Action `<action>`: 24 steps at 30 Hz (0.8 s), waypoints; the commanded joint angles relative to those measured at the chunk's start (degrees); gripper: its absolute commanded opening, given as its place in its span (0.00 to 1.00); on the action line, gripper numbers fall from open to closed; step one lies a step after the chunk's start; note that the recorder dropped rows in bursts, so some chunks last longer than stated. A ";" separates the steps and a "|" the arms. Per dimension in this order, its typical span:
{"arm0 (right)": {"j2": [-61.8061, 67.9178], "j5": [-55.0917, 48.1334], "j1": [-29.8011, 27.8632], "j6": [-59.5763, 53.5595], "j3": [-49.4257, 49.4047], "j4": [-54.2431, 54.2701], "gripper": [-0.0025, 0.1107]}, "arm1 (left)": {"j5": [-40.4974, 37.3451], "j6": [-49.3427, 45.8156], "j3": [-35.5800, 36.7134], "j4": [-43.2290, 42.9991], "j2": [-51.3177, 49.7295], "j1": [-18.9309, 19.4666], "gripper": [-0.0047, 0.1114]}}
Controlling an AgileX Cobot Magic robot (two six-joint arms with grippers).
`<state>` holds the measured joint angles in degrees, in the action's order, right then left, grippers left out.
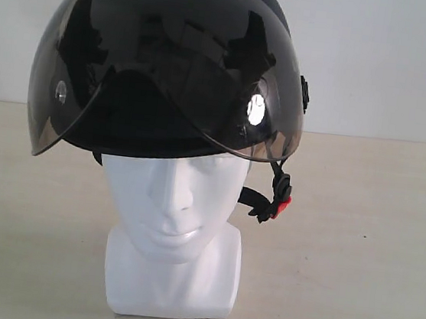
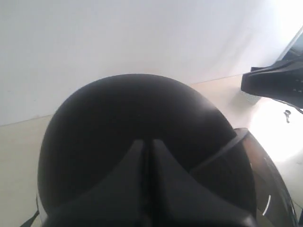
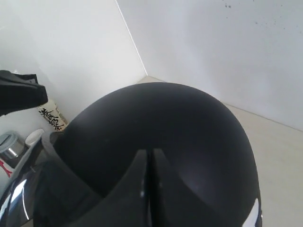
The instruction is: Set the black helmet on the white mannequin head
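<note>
In the exterior view the black helmet (image 1: 171,55) sits on top of the white mannequin head (image 1: 176,209), its smoky visor (image 1: 88,107) covering the forehead and its chin strap with the red buckle (image 1: 281,206) hanging loose beside the cheek. Only the tip of one gripper shows in that view. In the left wrist view my left gripper (image 2: 147,142) is shut, fingertips together clear of the helmet's matte shell (image 2: 123,109). My right gripper (image 3: 150,152) is likewise shut, its tips clear of the shell (image 3: 180,123) on the other side. Nothing is between either pair of fingers.
The mannequin's squarish base (image 1: 172,286) stands on a beige tabletop (image 1: 357,245) before a white wall. The left wrist view shows the other arm (image 2: 277,82) to one side. A labelled bottle (image 3: 51,118) and a metal can (image 3: 9,144) stand near the wall corner.
</note>
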<state>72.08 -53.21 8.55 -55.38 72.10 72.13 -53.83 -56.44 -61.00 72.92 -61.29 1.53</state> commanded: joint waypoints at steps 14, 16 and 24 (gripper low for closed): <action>4.48 -4.11 0.14 -7.31 -0.09 10.13 0.02 | -2.88 -4.49 -0.64 3.24 -5.45 -0.15 0.08; 4.62 -4.66 0.70 -8.09 -0.09 9.98 0.02 | -4.07 -4.78 -0.64 3.86 -6.37 -0.26 0.08; 4.62 -2.28 7.07 -9.03 -0.09 5.46 0.02 | -3.02 -9.86 -0.64 5.08 -7.61 -2.76 0.08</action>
<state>76.67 -56.20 14.04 -63.95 71.93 79.89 -57.37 -63.78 -61.25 76.86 -68.58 0.19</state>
